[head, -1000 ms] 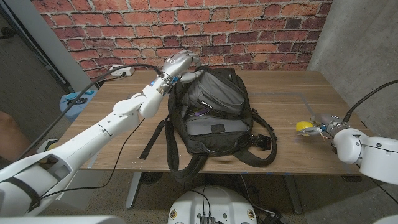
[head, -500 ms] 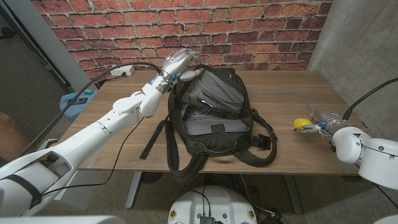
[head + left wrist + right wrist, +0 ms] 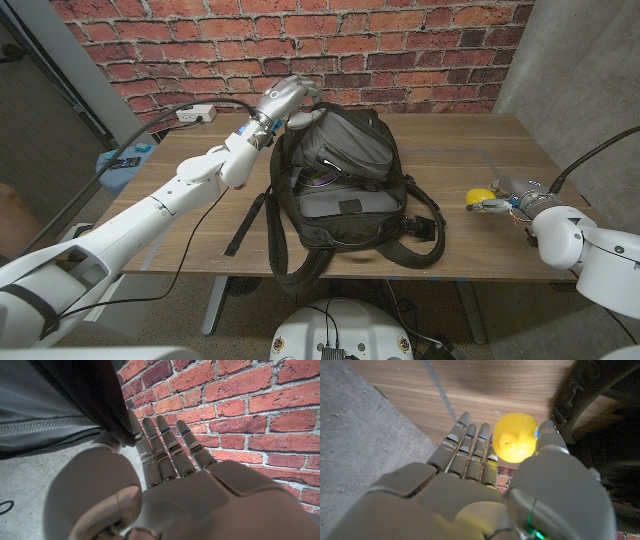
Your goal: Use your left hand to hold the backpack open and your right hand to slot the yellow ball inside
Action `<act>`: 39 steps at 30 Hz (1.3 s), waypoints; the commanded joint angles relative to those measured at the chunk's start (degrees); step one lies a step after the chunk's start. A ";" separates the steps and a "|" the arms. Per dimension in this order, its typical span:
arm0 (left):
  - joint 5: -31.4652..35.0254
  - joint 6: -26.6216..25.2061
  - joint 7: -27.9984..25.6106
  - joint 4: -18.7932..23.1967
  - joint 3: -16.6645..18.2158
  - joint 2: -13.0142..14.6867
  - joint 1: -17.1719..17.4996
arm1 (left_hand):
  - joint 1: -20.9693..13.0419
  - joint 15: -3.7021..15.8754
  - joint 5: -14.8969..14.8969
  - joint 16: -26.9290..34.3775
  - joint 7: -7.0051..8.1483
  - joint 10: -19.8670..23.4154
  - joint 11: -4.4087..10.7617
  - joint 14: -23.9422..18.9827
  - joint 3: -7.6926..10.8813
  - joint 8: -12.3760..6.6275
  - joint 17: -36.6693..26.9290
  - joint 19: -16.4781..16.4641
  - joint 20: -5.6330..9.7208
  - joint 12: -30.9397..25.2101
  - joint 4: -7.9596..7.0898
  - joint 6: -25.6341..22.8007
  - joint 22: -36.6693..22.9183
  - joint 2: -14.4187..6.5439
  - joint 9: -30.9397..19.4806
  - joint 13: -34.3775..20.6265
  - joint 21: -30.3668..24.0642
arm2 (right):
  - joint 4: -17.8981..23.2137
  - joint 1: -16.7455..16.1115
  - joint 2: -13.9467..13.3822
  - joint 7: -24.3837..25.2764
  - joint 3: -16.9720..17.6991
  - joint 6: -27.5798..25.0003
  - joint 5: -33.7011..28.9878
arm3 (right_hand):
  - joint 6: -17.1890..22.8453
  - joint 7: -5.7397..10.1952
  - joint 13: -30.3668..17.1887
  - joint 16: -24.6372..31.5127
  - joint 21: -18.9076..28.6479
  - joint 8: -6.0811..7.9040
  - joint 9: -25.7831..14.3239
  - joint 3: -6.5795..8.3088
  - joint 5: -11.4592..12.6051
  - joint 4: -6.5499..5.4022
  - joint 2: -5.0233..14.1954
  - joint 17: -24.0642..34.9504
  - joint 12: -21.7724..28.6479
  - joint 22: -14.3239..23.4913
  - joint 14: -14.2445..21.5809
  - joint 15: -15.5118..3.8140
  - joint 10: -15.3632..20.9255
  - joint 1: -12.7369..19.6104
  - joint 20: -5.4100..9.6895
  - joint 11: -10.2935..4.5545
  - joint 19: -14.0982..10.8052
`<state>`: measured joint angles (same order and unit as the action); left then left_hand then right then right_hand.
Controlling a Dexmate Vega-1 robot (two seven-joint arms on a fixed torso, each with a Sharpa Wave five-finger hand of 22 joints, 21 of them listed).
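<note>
Yellow ball (image 3: 481, 195), roundish and bumpy, just one, is pinched between thumb and fingers (image 3: 476, 450) of the right hand (image 3: 510, 196), above the wooden bench (image 3: 470, 150) near its right edge, well apart from the one black fabric backpack (image 3: 345, 185); that backpack lies unzipped mid-bench, its top edge gripped and lifted by the left hand (image 3: 285, 100); since a second ago the ball has drifted a little toward the backpack, and the left hand has risen slightly.

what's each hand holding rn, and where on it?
Right hand: yellow ball, pinched between thumb and fingers. Left hand: backpack, gripped at its top edge.
</note>
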<state>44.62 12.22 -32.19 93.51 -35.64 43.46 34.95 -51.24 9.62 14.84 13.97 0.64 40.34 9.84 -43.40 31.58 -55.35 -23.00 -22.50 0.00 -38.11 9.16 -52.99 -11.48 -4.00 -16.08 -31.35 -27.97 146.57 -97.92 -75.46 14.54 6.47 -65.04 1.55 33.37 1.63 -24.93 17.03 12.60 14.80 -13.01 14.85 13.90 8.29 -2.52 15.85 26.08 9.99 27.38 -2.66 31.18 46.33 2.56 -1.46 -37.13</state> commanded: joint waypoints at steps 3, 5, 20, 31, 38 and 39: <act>-0.47 -0.57 0.03 2.29 2.22 1.91 2.24 | -0.58 0.15 0.22 -0.14 0.10 1.31 1.17 -0.39 -0.25 -0.28 -0.21 0.20 -0.12 0.34 0.11 0.45 0.06 -0.28 -0.13 -0.05 -0.41 | 3.69 0.26 1.82 -0.68 -0.90 -1.48 -2.02 | 0.78 0.00 -0.06 0.45 0.21 0.10 0.03 -0.33 -0.03 0.04 0.09 0.14 0.36 0.30 0.52 -4.88 0.64 0.54 0.00 -0.03 -0.38; -0.57 -0.61 0.01 2.43 2.53 2.11 2.46 | -0.52 0.14 0.21 -0.18 0.16 1.35 1.17 -0.37 -0.25 -0.30 -0.21 0.22 -0.13 0.35 0.06 0.37 0.06 -0.29 -0.08 -0.03 -0.42 | 4.08 0.50 1.78 -0.79 -1.09 -1.63 -2.08 | 0.82 0.05 -0.04 0.46 0.21 0.08 0.03 -0.37 -0.05 0.01 0.12 0.14 0.35 0.30 0.55 -4.97 0.61 0.54 0.01 0.00 -0.41; -0.83 0.66 -0.34 2.36 3.84 3.14 2.54 | -0.59 0.18 0.21 -0.19 0.14 1.37 1.20 -0.38 -0.30 -0.45 -0.35 0.28 -0.12 0.43 0.10 0.50 0.07 -0.39 -0.09 -0.04 -0.53 | 8.74 2.81 1.17 -0.51 -2.76 -5.07 -1.15 | 1.30 -0.03 0.14 0.45 0.13 -0.01 0.04 -0.61 -0.21 0.03 0.22 0.17 0.50 0.31 0.72 -4.82 1.16 0.79 0.07 -0.13 -0.59; -0.80 1.21 -0.63 2.30 4.45 3.51 2.65 | -0.50 0.16 0.20 -0.26 0.26 1.49 1.27 -0.43 -0.34 -0.55 -0.36 0.42 -0.11 0.42 0.06 0.62 0.08 -0.38 -0.10 -0.10 -0.58 | 10.56 2.70 1.05 -0.39 -2.23 -5.51 0.05 | 1.62 -0.01 0.23 0.50 0.09 -0.05 0.04 -0.73 -0.28 0.02 0.37 0.20 0.51 0.32 0.94 -5.01 1.27 0.97 0.11 -0.15 -0.70; -1.05 1.22 -0.20 2.14 4.56 3.44 2.65 | -0.47 0.17 0.20 -0.33 0.24 1.35 1.28 -0.48 -0.33 -0.59 -0.33 0.50 -0.09 0.49 0.06 0.73 0.09 -0.36 -0.08 -0.15 -0.61 | 11.99 3.58 0.78 -0.05 -2.87 -6.74 1.06 | 1.75 0.02 0.29 0.53 0.08 -0.10 0.04 -0.75 -0.31 0.07 0.49 0.23 0.58 0.32 1.06 -5.03 1.48 1.18 0.13 -0.07 -0.79; -0.92 1.27 -0.23 2.05 4.49 3.39 2.57 | -0.45 0.18 0.17 -0.27 0.16 1.36 1.30 -0.47 -0.40 -0.60 -0.42 0.53 -0.12 0.49 0.03 0.67 0.09 -0.40 -0.05 -0.17 -0.61 | 12.12 3.52 0.77 0.01 -2.81 -6.77 1.18 | 1.74 0.00 0.30 0.53 0.07 -0.11 0.04 -0.75 -0.31 0.08 0.50 0.22 0.59 0.32 1.07 -5.04 1.52 1.22 0.13 -0.03 -0.79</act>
<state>43.76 13.19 -32.67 95.80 -31.39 46.79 37.55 -51.24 9.83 14.79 13.75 0.81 40.33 9.84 -43.61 31.57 -55.69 -23.26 -22.19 -0.32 -37.65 9.16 -52.60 -11.17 -4.01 -16.11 -31.35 -28.19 156.79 -94.96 -74.47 14.06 3.99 -70.69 1.47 34.71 1.74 -24.60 17.03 12.60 14.48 -12.66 14.38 13.90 8.45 -2.02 15.83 26.30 9.99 27.77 -2.84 32.09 46.84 2.67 -1.38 -37.64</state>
